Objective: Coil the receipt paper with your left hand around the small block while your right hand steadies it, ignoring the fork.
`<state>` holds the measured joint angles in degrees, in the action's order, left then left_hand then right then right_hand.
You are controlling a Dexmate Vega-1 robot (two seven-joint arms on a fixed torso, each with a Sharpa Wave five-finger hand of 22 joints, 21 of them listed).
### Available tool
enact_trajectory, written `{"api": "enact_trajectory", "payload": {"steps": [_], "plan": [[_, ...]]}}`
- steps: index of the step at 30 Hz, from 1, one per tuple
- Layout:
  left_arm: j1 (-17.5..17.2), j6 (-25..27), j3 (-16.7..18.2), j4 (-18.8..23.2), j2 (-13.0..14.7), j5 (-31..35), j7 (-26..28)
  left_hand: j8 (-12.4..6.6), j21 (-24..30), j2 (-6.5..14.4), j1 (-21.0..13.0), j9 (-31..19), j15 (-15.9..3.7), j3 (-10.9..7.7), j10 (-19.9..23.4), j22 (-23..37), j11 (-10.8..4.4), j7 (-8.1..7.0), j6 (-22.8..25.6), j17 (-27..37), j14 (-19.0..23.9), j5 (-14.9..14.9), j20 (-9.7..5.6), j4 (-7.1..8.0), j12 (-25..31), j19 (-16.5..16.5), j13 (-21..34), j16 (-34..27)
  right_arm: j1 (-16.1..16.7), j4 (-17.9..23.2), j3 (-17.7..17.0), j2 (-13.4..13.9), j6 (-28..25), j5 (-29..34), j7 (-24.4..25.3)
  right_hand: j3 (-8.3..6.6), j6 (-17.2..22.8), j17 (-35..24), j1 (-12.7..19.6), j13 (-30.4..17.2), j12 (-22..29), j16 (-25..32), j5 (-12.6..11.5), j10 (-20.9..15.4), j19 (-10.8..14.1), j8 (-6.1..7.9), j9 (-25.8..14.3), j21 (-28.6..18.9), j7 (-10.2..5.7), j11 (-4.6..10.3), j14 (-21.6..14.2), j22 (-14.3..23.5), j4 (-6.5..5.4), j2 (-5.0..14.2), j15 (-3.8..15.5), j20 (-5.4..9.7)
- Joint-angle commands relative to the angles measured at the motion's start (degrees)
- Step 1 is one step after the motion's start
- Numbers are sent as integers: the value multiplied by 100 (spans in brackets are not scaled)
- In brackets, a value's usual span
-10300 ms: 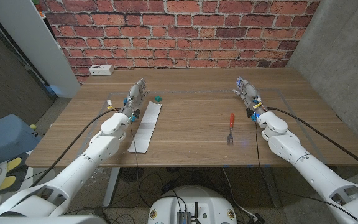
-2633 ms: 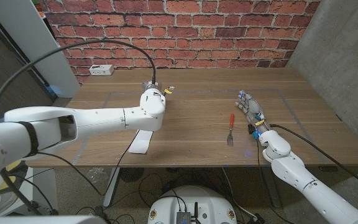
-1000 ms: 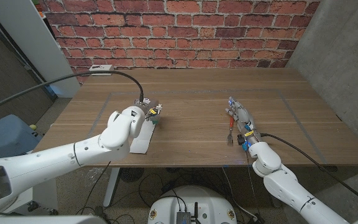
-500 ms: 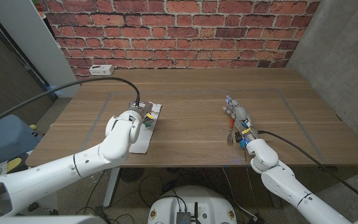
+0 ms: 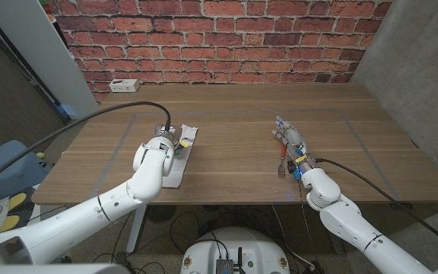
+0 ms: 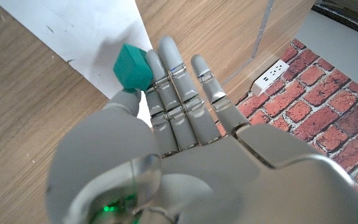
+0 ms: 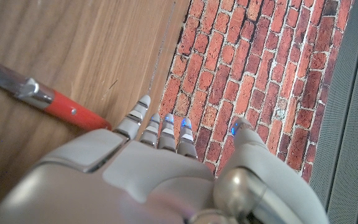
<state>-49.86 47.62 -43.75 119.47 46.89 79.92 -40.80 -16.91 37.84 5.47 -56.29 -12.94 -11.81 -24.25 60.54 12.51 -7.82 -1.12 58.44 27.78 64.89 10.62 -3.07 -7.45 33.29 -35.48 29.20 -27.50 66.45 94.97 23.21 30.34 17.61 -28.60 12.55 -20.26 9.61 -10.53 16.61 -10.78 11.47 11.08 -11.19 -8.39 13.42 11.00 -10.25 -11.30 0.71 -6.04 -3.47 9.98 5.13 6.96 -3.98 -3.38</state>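
Now I see the table (image 5: 234, 114) carrying the receipt paper (image 5: 176, 167) at its left front. My left robot hand (image 6: 166, 93) pinches the small green block (image 6: 133, 66) over it; my right robot hand (image 5: 291, 141), empty and fingers extended, stands by the red-handled fork (image 7: 55, 102).

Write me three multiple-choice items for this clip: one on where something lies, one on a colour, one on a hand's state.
1. Where is the fork?
A. on the receipt paper
B. beside the right hand
C. off the table

2. What colour is the small block?
A. teal green
B. red
C. yellow

3. What is the left hand doing?
A. resting away from the paper
B. gripping the fork
C. holding the small block over the receipt paper

Key:
1 B: the head view shows the fork on the wood right by the right hand.
2 A: the left wrist view shows it teal green.
3 C: the left wrist view shows the block at its fingertips, with the paper behind it.
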Motion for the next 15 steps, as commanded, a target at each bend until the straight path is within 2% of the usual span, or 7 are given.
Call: {"api": "enact_trajectory", "payload": {"steps": [1, 7, 10, 11, 15], "plan": [[-251, -574, 389, -376, -316, -111, 290, 28, 43, 380, -456, -4, -137, -38, 232, 13, -228, -34, 30, 24, 62, 15, -14, 2, 0, 16, -9, 22, 54, 85, -23, 26, -62, 9, 89, -11, 46, -23, -42, -14, -11, 13, -1, -52, 20, -16, -20, -17, 24, 15, -23, 9, 24, -3, -30, -6], [-250, -696, 376, -480, -349, -71, 500, 44, 95, 340, -463, 4, -138, -44, 186, 0, -248, -99, 35, 11, 9, 2, -54, -21, -96, -6, -115, 101, 47, 78, -16, 15, -63, 18, 98, -15, 47, -20, -36, -14, -12, 11, -2, -52, 17, -16, -20, -15, 17, 11, -26, 9, 32, -4, -37, -10], [-259, -727, 398, -472, -348, -76, 529, 79, 120, 278, -416, 17, -128, -32, 102, -16, -188, -155, -19, -46, -128, -25, -45, -24, -236, 74, -246, 251, 48, 74, -16, 8, -61, 25, 112, -16, 47, -19, -35, -14, -14, 10, -2, -49, 17, -16, -20, -15, 15, 5, -26, 9, 34, -5, -37, -9], [-258, -765, 425, -447, -335, -138, 521, 124, 148, 231, -351, 27, -122, -10, -44, -29, -169, -213, -110, -101, -213, -40, -42, -9, -375, 102, -339, 362, 48, 65, -16, -1, -46, 30, 119, -16, 47, -19, -33, -14, -13, 10, -2, -51, 17, -16, -20, -15, 15, 5, -26, 9, 36, -6, -38, -12], [-242, -818, 468, -392, -323, -236, 438, 219, 176, 34, 38, 56, -78, 170, -207, -74, -103, -258, -287, -253, -357, -61, -9, 136, -621, 202, -537, 598, 38, 53, -12, -10, -29, 53, 128, -18, 52, -17, -31, -14, -11, 8, -2, -56, 17, -15, -20, -15, 15, 8, -27, 9, 41, -9, -41, -13]]}}
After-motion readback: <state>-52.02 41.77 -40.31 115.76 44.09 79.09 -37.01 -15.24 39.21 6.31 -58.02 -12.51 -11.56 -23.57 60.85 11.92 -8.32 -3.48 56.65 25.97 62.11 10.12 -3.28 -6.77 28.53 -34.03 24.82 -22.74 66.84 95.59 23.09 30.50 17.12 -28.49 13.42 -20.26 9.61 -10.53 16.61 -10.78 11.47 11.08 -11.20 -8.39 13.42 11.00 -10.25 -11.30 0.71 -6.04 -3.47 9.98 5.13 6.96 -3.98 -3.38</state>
